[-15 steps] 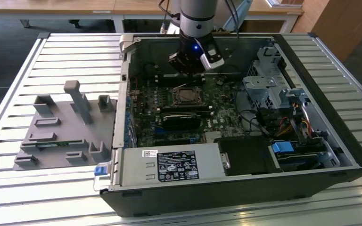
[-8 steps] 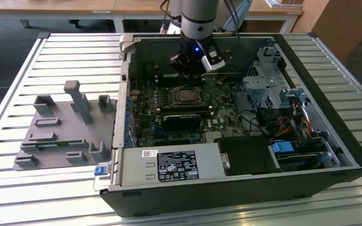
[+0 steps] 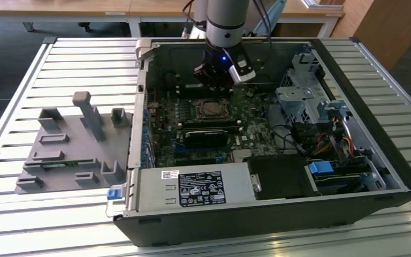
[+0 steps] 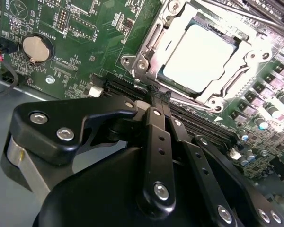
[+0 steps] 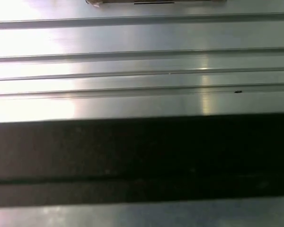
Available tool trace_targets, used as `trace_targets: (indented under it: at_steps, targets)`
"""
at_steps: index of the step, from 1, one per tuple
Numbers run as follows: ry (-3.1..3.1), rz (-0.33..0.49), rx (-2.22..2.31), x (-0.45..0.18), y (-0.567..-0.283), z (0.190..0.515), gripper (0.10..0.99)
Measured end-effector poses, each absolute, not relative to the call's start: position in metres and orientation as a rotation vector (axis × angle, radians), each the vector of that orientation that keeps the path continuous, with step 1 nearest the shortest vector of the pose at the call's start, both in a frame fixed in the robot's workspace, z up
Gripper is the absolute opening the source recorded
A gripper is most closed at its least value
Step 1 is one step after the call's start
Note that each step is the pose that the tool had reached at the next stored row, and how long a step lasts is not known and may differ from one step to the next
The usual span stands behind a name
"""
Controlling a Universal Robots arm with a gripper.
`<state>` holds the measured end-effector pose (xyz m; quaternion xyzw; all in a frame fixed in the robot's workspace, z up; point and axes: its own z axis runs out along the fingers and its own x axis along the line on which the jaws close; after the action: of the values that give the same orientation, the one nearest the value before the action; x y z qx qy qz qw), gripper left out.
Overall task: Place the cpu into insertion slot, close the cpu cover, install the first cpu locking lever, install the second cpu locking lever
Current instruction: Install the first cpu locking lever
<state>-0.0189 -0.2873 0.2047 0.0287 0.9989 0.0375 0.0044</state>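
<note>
Cpu (image 4: pixel 199 52) already sits in the insertion slot (image 4: pixel 236 40), pale top showing, w/ the cpu cover (image 4: pixel 154 40) lying flat around it as a metal frame. So placing looks done, cover prob down; the step in hand seems to be the locking levers, tho I can't tell if either is latched.

Gripper (image 4: pixel 157 94) hangs just beside the socket's near edge in the second wrist view, fingers drawn together w/ nothing between them, not touching the chip. Next move calls for fine aim: thin lever, crowded board, memory slots (image 4: pixel 199 125) right alongside.

Exterior view: arm reaches down into an open pc case (image 3: pixel 377 171) lying on a ribbed metal table (image 3: pixel 20 225). Grey fixture plate (image 3: pixel 70 150) sits to the exterior view's left. Desks (image 3: pixel 84 8) & carpet behind
</note>
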Motion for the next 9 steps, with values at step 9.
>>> trace_targets:
  at_steps: [9]
  targets:
    - [3.13,0.075,0.09,-0.0178,-0.2869,0.1995,0.106]
